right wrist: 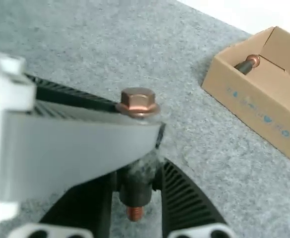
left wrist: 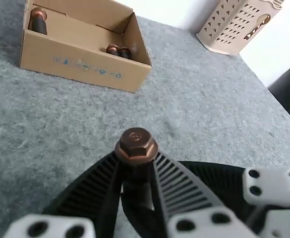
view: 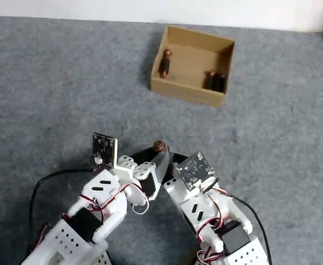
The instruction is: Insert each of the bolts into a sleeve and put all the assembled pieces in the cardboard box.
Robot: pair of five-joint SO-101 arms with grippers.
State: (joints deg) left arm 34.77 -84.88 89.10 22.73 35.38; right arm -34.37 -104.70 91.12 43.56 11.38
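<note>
Centre table, left gripper (left wrist: pixel 136 171): fingers pinch just under the hex head of the bolt (left wrist: pixel 136 144), which is held between both arms. Long axis near upright, head up, threaded tip poking below the sleeve (right wrist: pixel 134 191). The right gripper (right wrist: pixel 135 173) has its fingers clamped on that sleeve. Likely rigid, dense, smooth metal, so the sleeve body looks the surest hold. The cardboard box (view: pixel 186 91) is well beyond.

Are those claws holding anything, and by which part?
A copper bolt in its black sleeve: the left gripper clamps just under the hex head, the right gripper clamps the sleeve lower down.
</note>
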